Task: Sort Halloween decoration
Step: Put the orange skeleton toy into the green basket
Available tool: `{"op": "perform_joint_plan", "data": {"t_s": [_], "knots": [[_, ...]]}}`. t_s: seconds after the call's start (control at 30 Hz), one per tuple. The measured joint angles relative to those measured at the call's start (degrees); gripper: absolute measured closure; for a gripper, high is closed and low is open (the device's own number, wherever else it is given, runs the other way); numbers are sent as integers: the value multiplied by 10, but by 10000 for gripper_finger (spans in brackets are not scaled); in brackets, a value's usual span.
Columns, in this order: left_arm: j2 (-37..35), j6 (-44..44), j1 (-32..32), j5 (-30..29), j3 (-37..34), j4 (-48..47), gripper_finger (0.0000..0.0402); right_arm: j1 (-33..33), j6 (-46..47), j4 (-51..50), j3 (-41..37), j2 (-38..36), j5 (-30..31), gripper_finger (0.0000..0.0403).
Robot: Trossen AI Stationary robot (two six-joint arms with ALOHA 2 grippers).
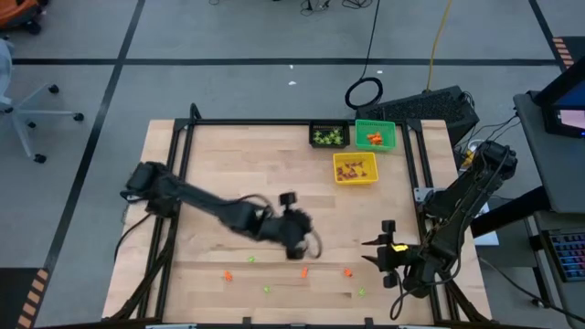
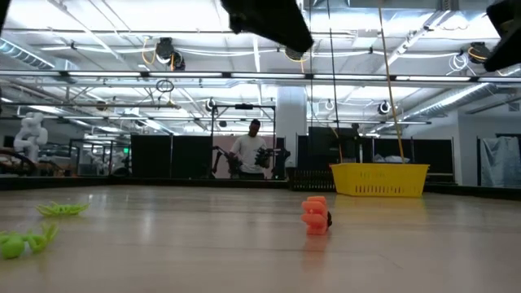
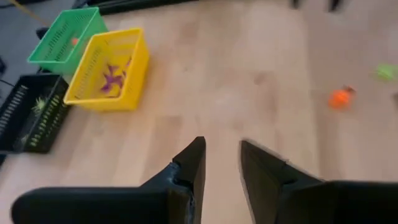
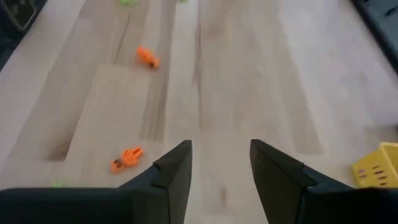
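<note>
Left claw (image 1: 302,239): mostly closed, empty, above mid surface (image 1: 247,164)
Right claw (image 1: 382,258): released, empty
Orange trinkets (image 1: 304,271): near front edge

Orange trinkets (image 1: 304,272) and light-green trinkets (image 1: 267,289) lie scattered along the table's near edge. Others sit sorted: purple (image 1: 353,168) in yellow bin, orange in green, green in black.

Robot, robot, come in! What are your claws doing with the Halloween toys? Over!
Left claw mostly closed, empty, over mid-table. Right claw open, empty, waiting near table's right edge. Orange toys and green toys loose on front boards. Nothing blocking.
</note>
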Motion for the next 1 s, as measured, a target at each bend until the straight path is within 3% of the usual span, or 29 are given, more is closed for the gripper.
{"op": "perform_joint_plan", "data": {"t_s": [0.2,0.33,0.73,1.0], "knots": [[-53,-49,-87,-62,-130,126,307,-5,-15,26,0,3,58,252],[-68,-121,-139,-86,-183,142,307,-16,-51,62,-1,3,68,252],[-66,-367,-263,-143,-194,-14,307,-59,-120,117,-1,19,66,252],[-68,-581,-370,-196,-194,-210,307,-65,-118,121,-1,47,64,252]]}}
